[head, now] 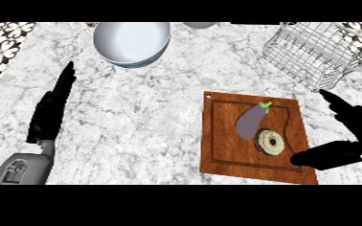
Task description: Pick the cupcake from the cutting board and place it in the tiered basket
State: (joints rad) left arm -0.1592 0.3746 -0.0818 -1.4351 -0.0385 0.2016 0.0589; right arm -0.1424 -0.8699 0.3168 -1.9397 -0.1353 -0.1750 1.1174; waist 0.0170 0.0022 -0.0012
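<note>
A grey-white marbled counter (141,124) fills the view. A dark patterned strip (13,40) shows at its far left corner.

The wooden cutting board (226,158) lies flat on the counter at the near right, and the rest is placed from it. The cupcake (269,142) sits on the board, in its right half towards the near edge. It is seen from above as a round, pale ring. A purple eggplant (249,122) with a green stem lies on the board just beside the cupcake, on its far left side. I cannot tell whether the two touch.

The wire basket (308,52) stands beyond the board's far right corner, apart from it. A wide white bowl (132,42) sits well beyond the board to the far left. A small pale round thing (200,24) is cut off by the view's top edge beyond the board.

The right hand (329,155) is at the board's right side, spread open and holding nothing. One finger points across the board's near right corner towards the cupcake, and another reaches past the far right corner.

The left hand (51,110) rests well to the left of the board with its fingers straight, and it is empty.
</note>
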